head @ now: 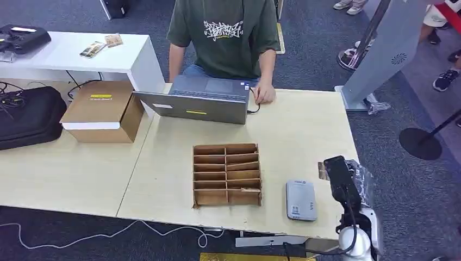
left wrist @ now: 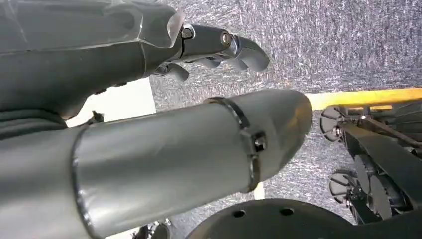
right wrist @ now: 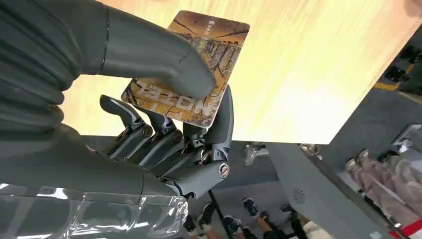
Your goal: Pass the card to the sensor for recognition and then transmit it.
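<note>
Looking down from the head view, I see a wide pale wooden table (head: 163,179) with a person (head: 223,32) seated at its far side behind a laptop (head: 198,103), a slotted cardboard organizer (head: 226,174) in the middle, and a small grey sensor (head: 301,200) lying flat near the front edge. My right hand (head: 341,175) hovers at the table's right edge, just beside the sensor but apart from it. The right wrist view shows that hand grasping the card (right wrist: 191,69), thumb pressed on its printed face and fingers (right wrist: 164,139) beneath it. I judge the card is picked up and not yet presented; the next move calls for carrying it left and lowering it flat over the sensor. The card's long axis runs outward from the palm, its free short edge pointing away over the tabletop. My left hand (left wrist: 219,47) hangs over the carpet, fingers open, nothing in them.
</note>
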Controlling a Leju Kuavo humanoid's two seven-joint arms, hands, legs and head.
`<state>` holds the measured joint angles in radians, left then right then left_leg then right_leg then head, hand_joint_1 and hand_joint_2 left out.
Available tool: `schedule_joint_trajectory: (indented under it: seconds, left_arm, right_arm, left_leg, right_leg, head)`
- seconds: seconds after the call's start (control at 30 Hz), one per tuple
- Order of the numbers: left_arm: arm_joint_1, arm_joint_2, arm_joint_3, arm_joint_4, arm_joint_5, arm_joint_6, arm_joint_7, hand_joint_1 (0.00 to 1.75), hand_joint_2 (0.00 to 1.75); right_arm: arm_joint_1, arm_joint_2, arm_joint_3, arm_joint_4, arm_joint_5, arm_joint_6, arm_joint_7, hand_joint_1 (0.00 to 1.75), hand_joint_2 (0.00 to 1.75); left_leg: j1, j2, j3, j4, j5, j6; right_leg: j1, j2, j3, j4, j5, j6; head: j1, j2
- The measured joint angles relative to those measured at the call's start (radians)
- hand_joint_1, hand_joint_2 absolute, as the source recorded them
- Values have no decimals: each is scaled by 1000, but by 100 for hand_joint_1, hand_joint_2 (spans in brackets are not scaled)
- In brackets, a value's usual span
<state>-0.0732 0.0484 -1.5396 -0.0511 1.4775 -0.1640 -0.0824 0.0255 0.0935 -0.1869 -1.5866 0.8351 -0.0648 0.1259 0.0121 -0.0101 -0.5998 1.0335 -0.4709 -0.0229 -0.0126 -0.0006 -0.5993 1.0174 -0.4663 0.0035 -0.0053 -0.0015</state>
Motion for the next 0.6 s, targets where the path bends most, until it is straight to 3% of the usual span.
schedule_joint_trajectory:
  seconds: [0.6]
  left_arm:
    - [0, -9, 0, 4, 7, 0, 0, 0, 0]
  right_arm:
    - [86, 55, -21, -79, -31, 20, 25, 175, 175]
  left_leg:
    - [0, 0, 0, 0, 0, 0]
  right_leg:
    - [0, 0, 0, 0, 0, 0]
  head:
    - [0, 0]
